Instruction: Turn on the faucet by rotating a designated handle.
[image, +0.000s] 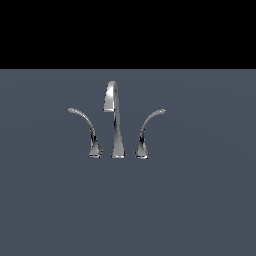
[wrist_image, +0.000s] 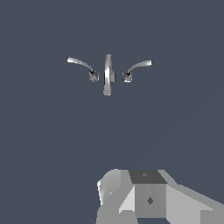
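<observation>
Approach step: the handle (image: 148, 127) stands untouched on the exterior view's right of the faucet (image: 115, 120) on the bench (image: 200, 200). The pincer (wrist_image: 131, 210) hangs well apart, spread or pressed I cannot tell. Next, I reckon: reach its tip.

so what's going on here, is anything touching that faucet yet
Nothing is touching it yet. The chrome faucet stands alone on the grey surface, its tall spout between two curved levers. The handle to turn curves toward the exterior view's right. The wrist view sees the faucet from a distance, with only part of the arm's body in frame; the jaws are not visible.
</observation>
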